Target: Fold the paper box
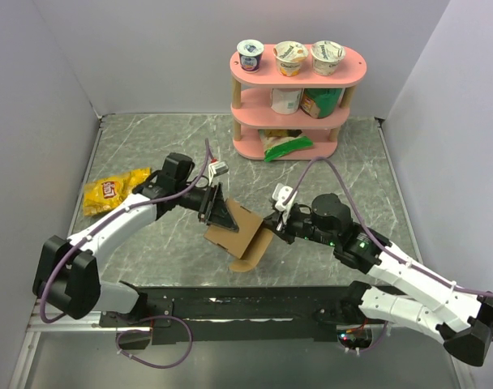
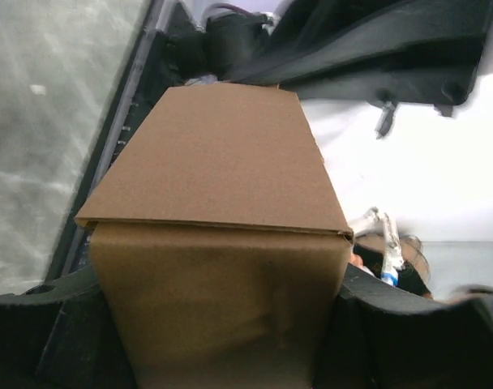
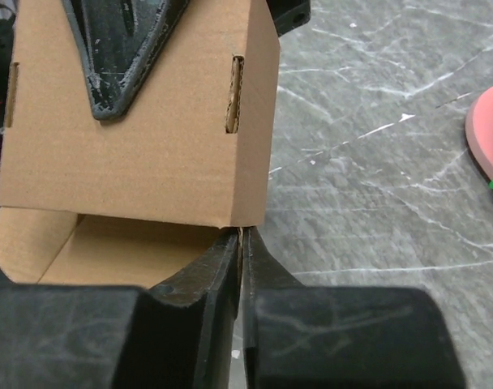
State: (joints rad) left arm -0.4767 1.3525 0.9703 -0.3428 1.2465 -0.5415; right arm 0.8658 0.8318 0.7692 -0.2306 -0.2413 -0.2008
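Top view: right gripper (image 1: 274, 228) tips are hidden behind the box's (image 1: 240, 235) raised flap. Left gripper (image 1: 224, 217) covers the box's far-left part. Cup (image 1: 291, 57) labels on the shelf (image 1: 245, 151) and the bag (image 1: 113, 193) print are too small to read.
Left wrist: box cut off at the bottom edge, fingers (image 2: 44, 340) only partly in frame, right arm (image 2: 376, 40) blurred.
Right wrist: box cut at top, shelf just a sliver at the right edge.
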